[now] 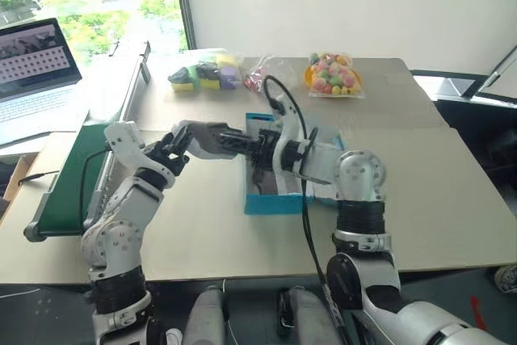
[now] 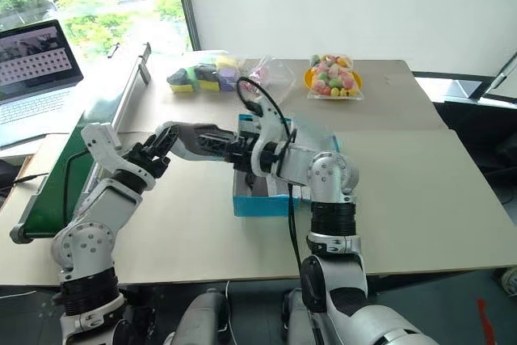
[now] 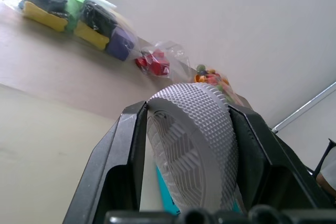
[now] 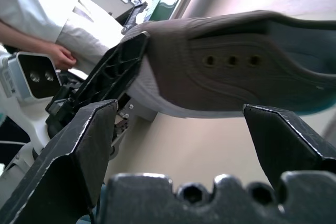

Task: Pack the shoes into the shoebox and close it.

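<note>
On the tan table (image 1: 452,199), head view: turquoise shoebox (image 1: 266,199) open, dark shape inside, hard to identify. Left gripper (image 1: 179,148) holds a grey shoe (image 1: 212,138) above the table, just left of the box. Right gripper (image 1: 257,149) over the box. Clear bags (image 1: 333,75) behind. Left wrist view: fingers (image 3: 128,145) clamp the sole. Right wrist view: fingers (image 4: 84,145) wide apart, shoe beyond them, person's hand (image 4: 62,55) behind.

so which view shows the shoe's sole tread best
The left wrist view: the grey shoe fills the middle, its ridged sole clamped between the left hand's fingers. The right wrist view shows its side with eyelets; the eye views show it small, held over the table by the shoebox.
</note>
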